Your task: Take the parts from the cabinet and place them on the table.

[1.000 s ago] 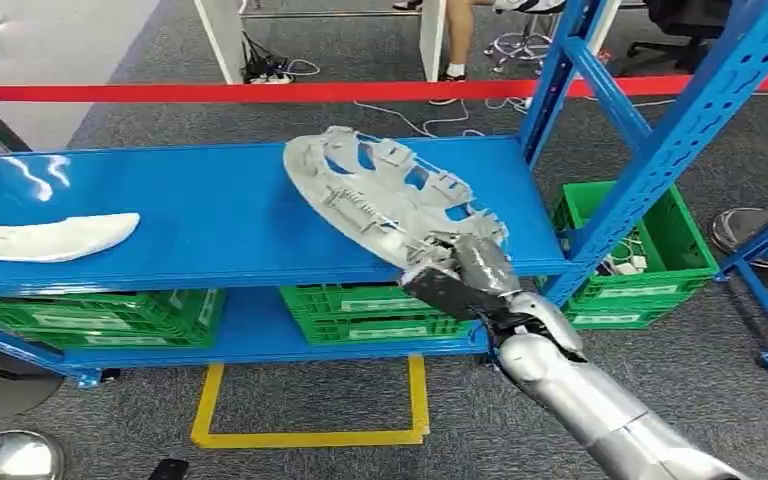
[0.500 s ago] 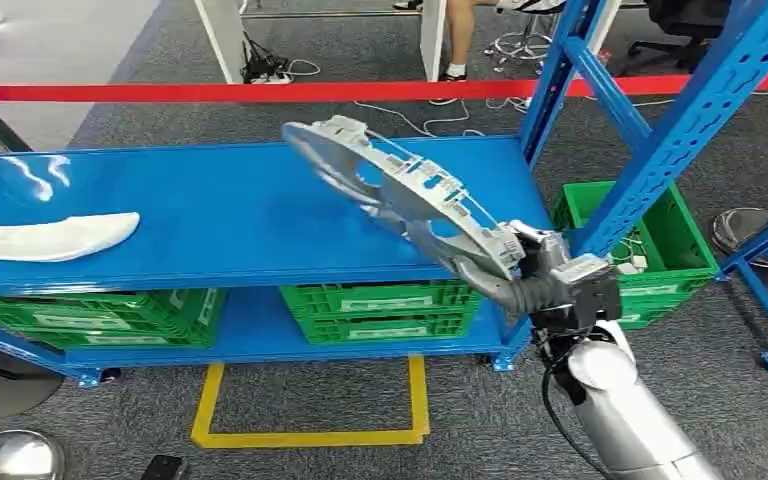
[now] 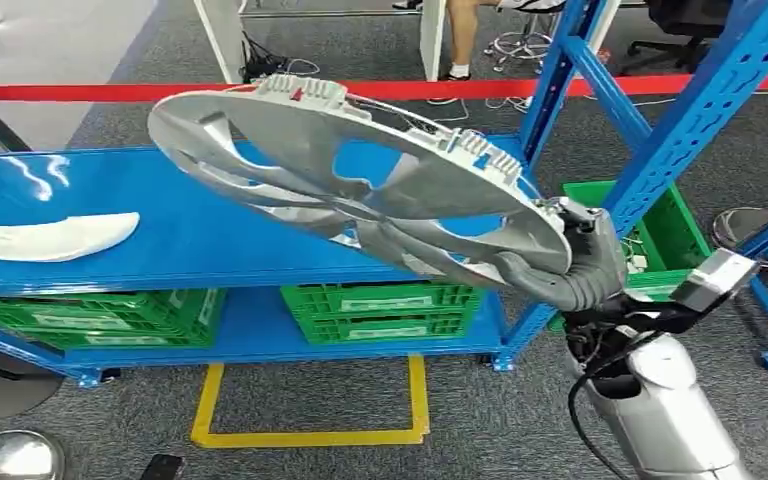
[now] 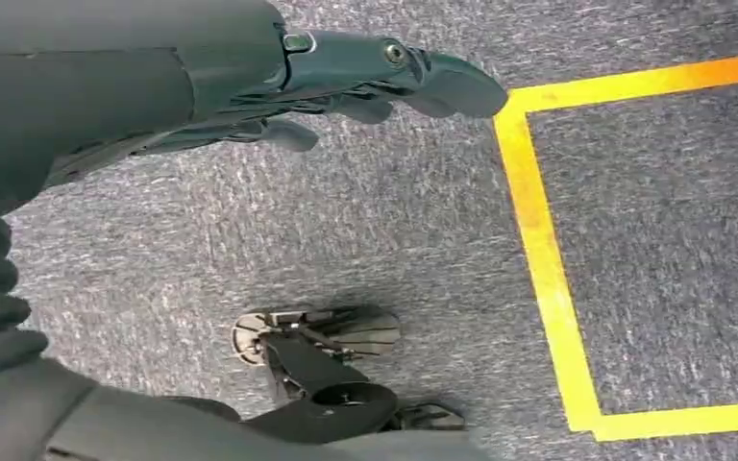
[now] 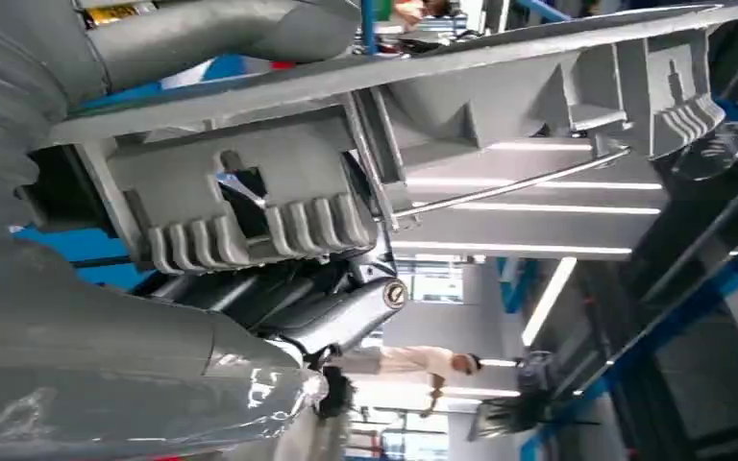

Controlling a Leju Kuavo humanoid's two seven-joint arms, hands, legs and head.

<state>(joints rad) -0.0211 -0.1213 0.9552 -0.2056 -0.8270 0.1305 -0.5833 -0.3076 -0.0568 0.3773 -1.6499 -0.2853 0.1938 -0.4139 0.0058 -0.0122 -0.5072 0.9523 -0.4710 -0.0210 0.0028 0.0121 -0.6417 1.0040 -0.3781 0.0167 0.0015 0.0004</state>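
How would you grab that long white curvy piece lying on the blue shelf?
Probably around the middle of the white curved part, coming from the shelf's open front edge. It lies flat on the blue shelf with its long side along that edge and tapers at the end, so the thicker middle looks like the steadiest place for fingers.

Grey ribbed-clip wheel cover (image 5: 365, 163) close up, dark fingers (image 5: 336, 312) beneath its rim, thick thumb above.
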